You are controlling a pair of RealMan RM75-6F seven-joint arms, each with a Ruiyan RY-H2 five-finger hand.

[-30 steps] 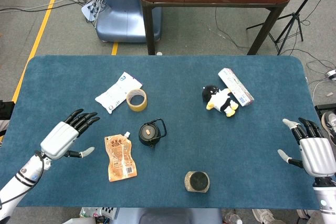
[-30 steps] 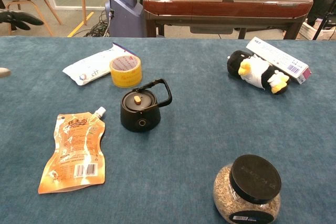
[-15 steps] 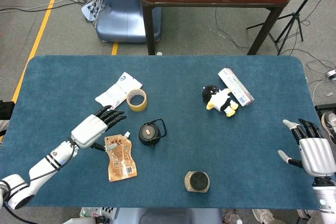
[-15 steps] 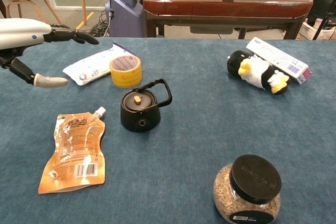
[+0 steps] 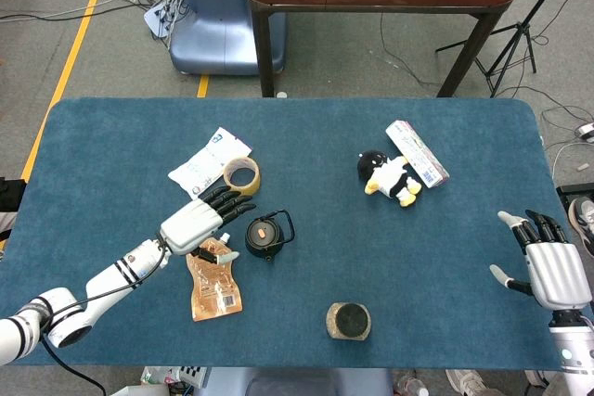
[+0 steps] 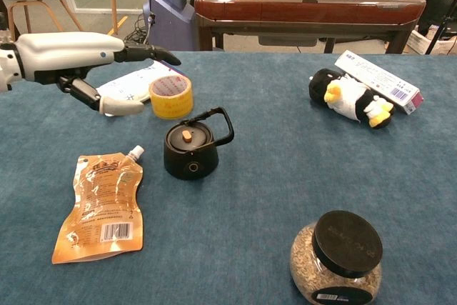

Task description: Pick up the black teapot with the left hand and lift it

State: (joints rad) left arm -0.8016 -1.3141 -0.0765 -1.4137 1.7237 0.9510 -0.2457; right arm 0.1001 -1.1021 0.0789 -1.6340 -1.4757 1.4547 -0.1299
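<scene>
The black teapot (image 5: 266, 235) (image 6: 191, 149) stands upright near the middle of the blue table, its arched handle tipped to the right and a small tan knob on its lid. My left hand (image 5: 201, 220) (image 6: 78, 56) hovers just left of the teapot, above the table, fingers stretched out and apart, thumb hanging below, holding nothing. It does not touch the pot. My right hand (image 5: 549, 266) hovers open at the table's far right edge, seen only in the head view.
An orange spout pouch (image 5: 212, 281) (image 6: 102, 203) lies under and in front of the left hand. A tape roll (image 5: 241, 175) (image 6: 171, 96) and a white packet (image 5: 205, 161) sit behind it. A penguin plush (image 5: 390, 177), a long box (image 5: 417, 152) and a black-lidded jar (image 5: 348, 321) lie to the right.
My left hand has travelled right across the table, from the left edge to a spot beside the teapot, staying open. The right hand has barely moved.
</scene>
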